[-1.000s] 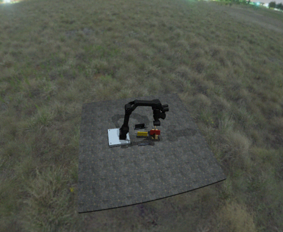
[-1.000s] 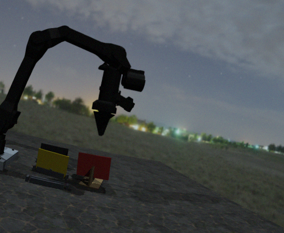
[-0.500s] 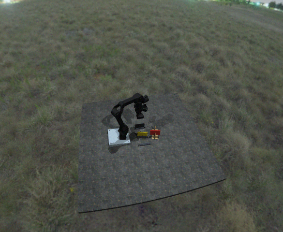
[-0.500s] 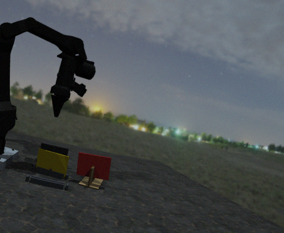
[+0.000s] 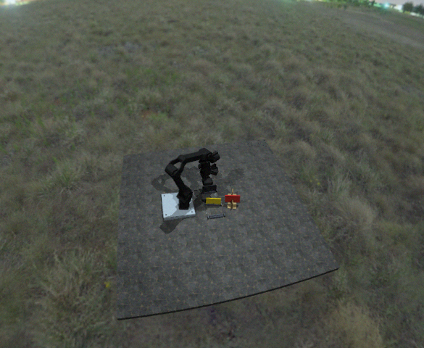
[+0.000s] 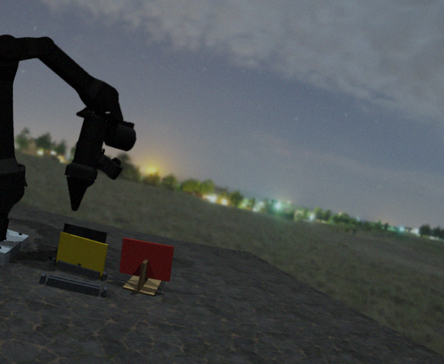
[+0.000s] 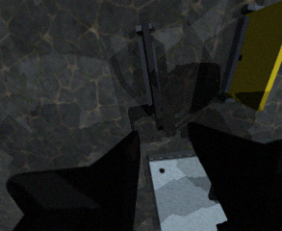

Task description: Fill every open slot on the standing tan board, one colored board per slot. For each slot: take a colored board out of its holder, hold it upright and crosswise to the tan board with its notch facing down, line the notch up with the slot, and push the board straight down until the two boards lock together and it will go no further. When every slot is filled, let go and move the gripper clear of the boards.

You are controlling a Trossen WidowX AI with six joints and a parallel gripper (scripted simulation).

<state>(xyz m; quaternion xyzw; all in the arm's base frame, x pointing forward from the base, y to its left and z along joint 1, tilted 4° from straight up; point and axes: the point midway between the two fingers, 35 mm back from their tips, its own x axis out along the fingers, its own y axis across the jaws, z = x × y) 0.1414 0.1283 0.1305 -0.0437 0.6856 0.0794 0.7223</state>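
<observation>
Tabletop: we see a dark slab [image 5: 212,262] [image 6: 272,317] [image 7: 35,77] patterned like cracked stone with thin brownish veins, its outer edges straight to gently curved.
Surroundings: we look outdoors, where dry grass [image 5: 73,93] [image 6: 292,243] surrounds the slab; in the exterior view it runs to a tilted horizon.
Horizon and sky: small trees [image 6: 190,185] and blurred yellow, white and green lights [image 6: 278,204] stand below a dusky, partly clouded sky [image 6: 253,98].
Light: dim; we note dark shadows of the arm [image 5: 193,155] [image 6: 3,113] on the tabletop.
Base: a pale plate [image 5: 169,209] [image 6: 17,238] [image 7: 179,197] with dark bolt heads carries the arm.
Tool: the tool [image 5: 207,183] [image 6: 74,208] [image 7: 163,132] points down above the black board, its fingers parted partway with nothing between them.
Black board: the black board [image 5: 209,188] [image 6: 84,231] stands upright in its holder, behind the yellow one in the exterior view.
Yellow board: the yellow board [image 5: 213,201] [image 6: 81,252] [image 7: 266,55] stands in its own holder.
Foreground holder: a low dark holder [image 5: 216,216] [image 6: 74,285] lies near the yellow board, its rails exposed.
Red board: the red board [image 5: 232,199] [image 6: 155,258] sits crosswise on the tan board [image 6: 143,272], upright.
</observation>
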